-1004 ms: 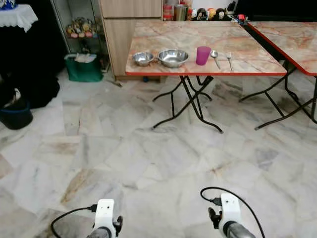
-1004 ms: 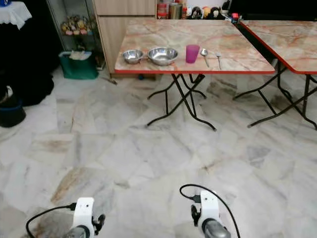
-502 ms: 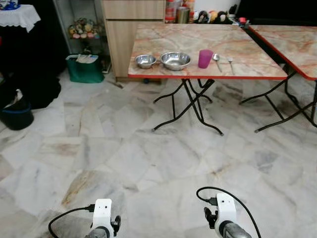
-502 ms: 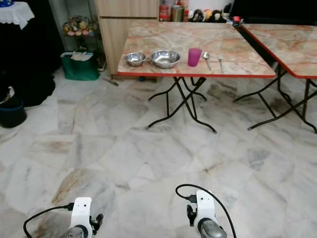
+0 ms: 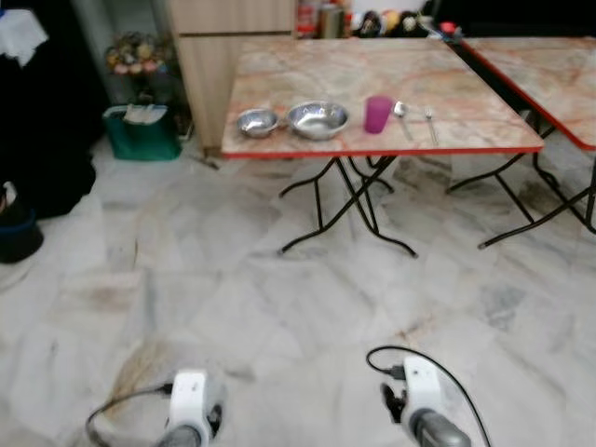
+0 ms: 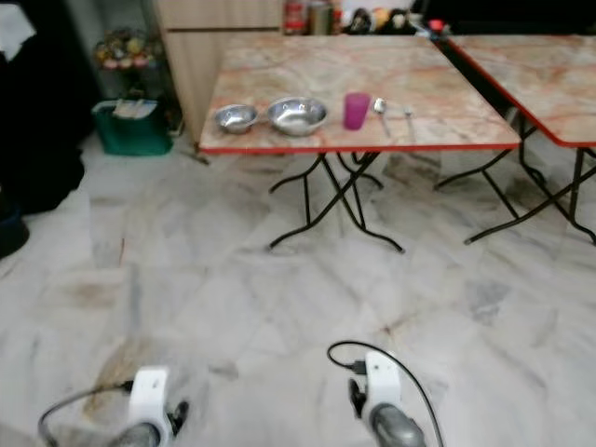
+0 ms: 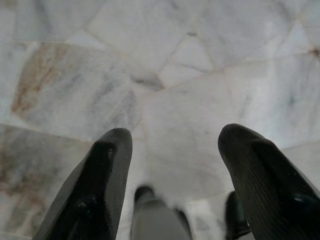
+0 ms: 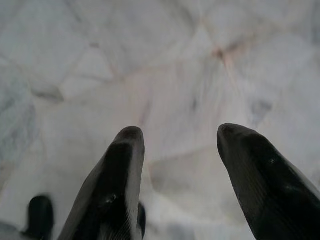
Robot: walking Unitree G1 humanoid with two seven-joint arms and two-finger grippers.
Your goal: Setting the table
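Ahead, table with pink cup, well beyond left pincer and right pincer, both spread, empty

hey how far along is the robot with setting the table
Barely begun. Two steel bowls, a pink cup, spoon and fork line the table's near edge. Both grippers hang open and empty above the floor, away from the table. Approach and arranging remain.

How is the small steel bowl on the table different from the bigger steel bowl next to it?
The small steel bowl is narrower and shallower than the bigger steel bowl. The small one sits nearer the left end of the marble-patterned table; the bigger one stands between it and the purple plastic cup. Both are shiny, round, upright and look empty.
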